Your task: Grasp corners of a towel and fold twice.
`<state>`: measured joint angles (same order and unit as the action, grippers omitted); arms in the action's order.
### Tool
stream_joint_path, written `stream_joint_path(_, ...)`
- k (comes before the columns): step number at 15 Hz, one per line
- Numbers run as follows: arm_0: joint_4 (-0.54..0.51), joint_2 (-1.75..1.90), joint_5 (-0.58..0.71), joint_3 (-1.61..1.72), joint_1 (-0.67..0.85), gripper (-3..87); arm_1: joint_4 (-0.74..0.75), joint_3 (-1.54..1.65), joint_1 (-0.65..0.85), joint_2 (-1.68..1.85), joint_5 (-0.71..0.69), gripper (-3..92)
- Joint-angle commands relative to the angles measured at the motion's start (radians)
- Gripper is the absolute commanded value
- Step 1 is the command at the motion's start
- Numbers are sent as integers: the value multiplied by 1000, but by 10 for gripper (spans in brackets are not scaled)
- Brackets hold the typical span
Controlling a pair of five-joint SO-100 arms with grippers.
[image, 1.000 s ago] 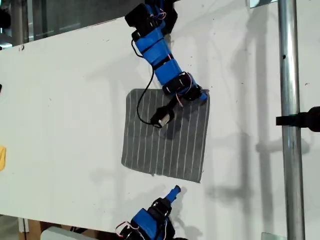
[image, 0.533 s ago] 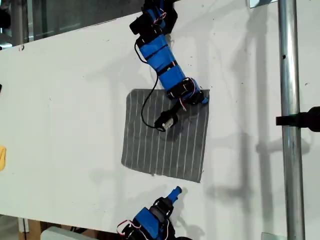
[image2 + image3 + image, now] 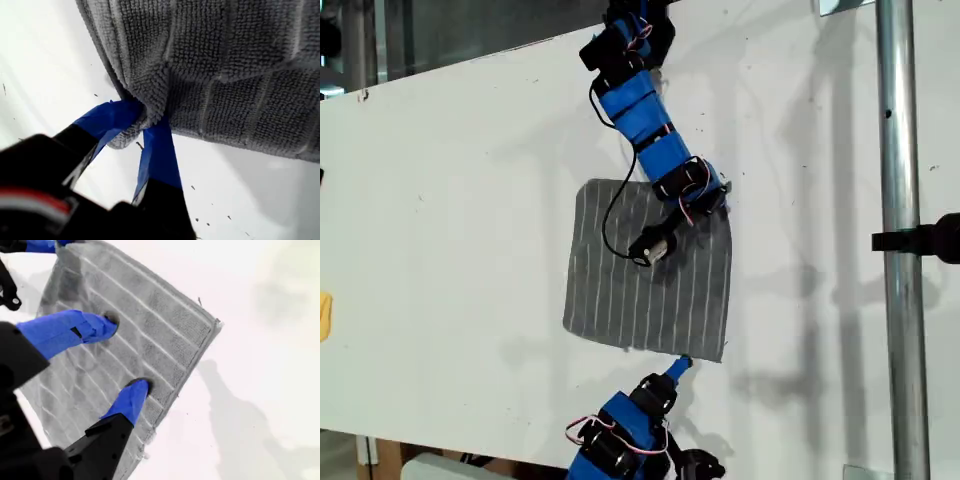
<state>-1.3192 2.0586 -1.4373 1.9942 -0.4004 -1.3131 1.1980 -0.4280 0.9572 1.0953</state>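
Two blue grippers at work on grey striped soft towel [image 3: 650, 265], flat mid white table [image 3: 450, 200]. Second gripper [image 3: 122, 357] spread wide over towel edge, nothing held. First gripper [image 3: 145, 125] pinched tight on far corner [image 3: 150, 107]. Step: catching corners. Next, probably: clamp second, lift together, fold over.

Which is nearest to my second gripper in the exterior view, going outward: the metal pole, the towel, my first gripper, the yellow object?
From my second gripper:
1. The towel, its lower edge at the fingertips.
2. My first gripper, at the towel's far corner.
3. The metal pole, on the exterior view's right.
4. The yellow object, at the exterior view's left edge.
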Motion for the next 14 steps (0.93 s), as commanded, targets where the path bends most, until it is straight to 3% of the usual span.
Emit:
stream_joint_path(1, 83, -106, 75, -72, 9, 246, -3, -28, 26, 38, -15, -2)
stream_joint_path(4, 104, -360, 101, -141, -11, 276, -11, -26, 29, 63, -15, -2)
stream_joint_path(9, 262, -591, 18, -150, -61, 266, -17, -26, 32, 77, -15, -2)
stream_joint_path(12, 353, -676, -35, -106, -71, 235, -15, -26, 35, 84, -17, -2)
stream_joint_path(14, 431, -635, -64, 2, -54, 131, -17, -26, 37, 89, -17, -2)
